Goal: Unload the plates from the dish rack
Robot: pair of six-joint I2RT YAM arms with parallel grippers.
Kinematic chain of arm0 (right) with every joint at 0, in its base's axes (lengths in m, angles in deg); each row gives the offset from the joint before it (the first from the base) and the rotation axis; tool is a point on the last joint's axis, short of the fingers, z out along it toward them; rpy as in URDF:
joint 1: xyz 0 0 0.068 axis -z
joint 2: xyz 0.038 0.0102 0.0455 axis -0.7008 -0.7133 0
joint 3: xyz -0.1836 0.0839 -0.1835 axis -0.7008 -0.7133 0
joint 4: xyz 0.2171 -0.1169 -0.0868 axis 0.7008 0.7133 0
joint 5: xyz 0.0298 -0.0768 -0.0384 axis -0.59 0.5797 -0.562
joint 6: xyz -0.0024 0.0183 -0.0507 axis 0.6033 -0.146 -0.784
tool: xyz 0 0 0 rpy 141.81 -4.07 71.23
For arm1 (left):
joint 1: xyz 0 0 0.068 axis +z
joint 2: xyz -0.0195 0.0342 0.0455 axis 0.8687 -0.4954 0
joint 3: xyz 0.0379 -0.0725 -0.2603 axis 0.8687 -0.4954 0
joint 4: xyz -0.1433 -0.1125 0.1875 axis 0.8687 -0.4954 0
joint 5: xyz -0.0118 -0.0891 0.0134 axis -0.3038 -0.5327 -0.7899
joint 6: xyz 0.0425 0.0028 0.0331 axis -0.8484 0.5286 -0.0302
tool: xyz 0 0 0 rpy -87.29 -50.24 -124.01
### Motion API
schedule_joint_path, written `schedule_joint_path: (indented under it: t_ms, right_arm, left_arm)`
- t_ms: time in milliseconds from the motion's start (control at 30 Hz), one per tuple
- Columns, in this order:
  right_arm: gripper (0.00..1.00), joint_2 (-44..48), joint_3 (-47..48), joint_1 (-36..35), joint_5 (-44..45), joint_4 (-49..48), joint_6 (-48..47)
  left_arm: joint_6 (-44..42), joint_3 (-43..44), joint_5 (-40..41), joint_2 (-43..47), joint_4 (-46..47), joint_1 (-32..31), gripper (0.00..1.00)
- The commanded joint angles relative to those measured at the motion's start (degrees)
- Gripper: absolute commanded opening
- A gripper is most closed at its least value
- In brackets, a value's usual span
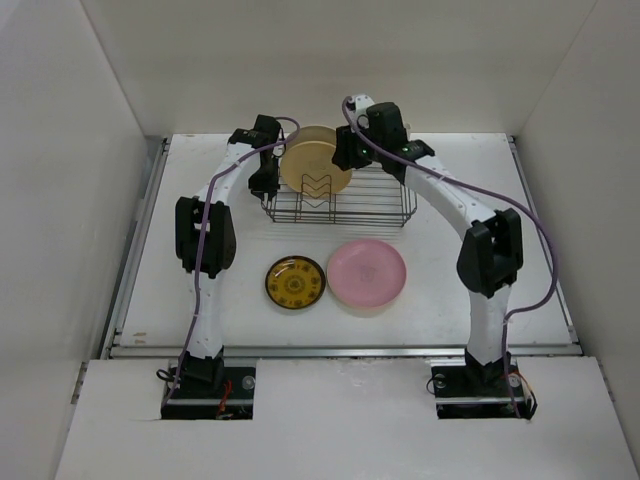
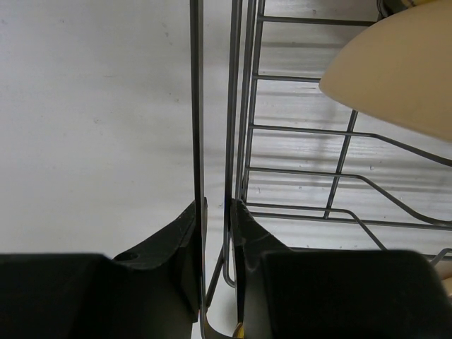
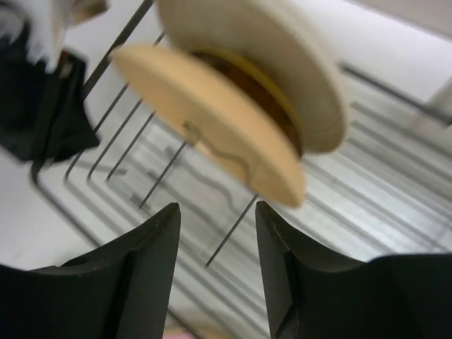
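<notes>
The peach plate (image 3: 212, 120) and the cream plate (image 3: 296, 70) stand upright in the dish rack (image 1: 380, 200), upper centre. The left pincer (image 2: 215, 212) clamps the rack's rim wire. The right pincer (image 3: 217, 212) gapes empty beside them. Both plates are probably stiff, slick and breakable, so grip one by its top rim.

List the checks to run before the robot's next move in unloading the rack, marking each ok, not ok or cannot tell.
1. Steady rack: ok; left gripper shut on its edge wire.
2. Open, empty right gripper: ok.
3. Plate rim within that gripper: not ok; peach plate and cream plate stand beyond it.
4. Third plate between those two: cannot tell, blurred.
5. Unloaded plates apart from rack: ok; pink plate and brown plate lie flat in front of it.
</notes>
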Motion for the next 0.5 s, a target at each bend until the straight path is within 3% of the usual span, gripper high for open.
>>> schedule_joint_path:
  t_ms: [0, 267, 300, 333, 400, 467]
  right_arm:
    - [0.52, -5.16, 5.49, -1.32, 8.84, -3.10, -0.33]
    - [0.52, -12.63, 14.19, -1.32, 13.67, -5.39, -0.86]
    - [0.49, -13.77, 14.20, -1.32, 13.68, -5.39, -0.86]
    - [0.37, -13.78, 14.20, -1.32, 13.68, -5.39, -1.38]
    - [0.26, -13.08, 13.50, -1.32, 15.07, -6.52, -1.39]
    - [0.28, -11.42, 11.22, -1.32, 16.22, -8.45, -2.35]
  left_arm:
    - [1.19, -1.04, 0.71, 2.72, -2.49, -0.80, 0.00]
    - [0.66, -0.51, 0.19, 1.05, -3.02, -0.27, 0.00]
    - [0.66, -0.51, 0.19, 1.05, -3.02, -0.27, 0.00]
    - [0.66, -0.51, 0.19, 0.53, -3.02, -0.27, 0.00]
    - [0.66, -0.51, 0.19, 0.52, -3.02, -0.27, 0.00]
    - [0.66, -0.51, -0.52, 0.52, -3.02, -0.27, 0.00]
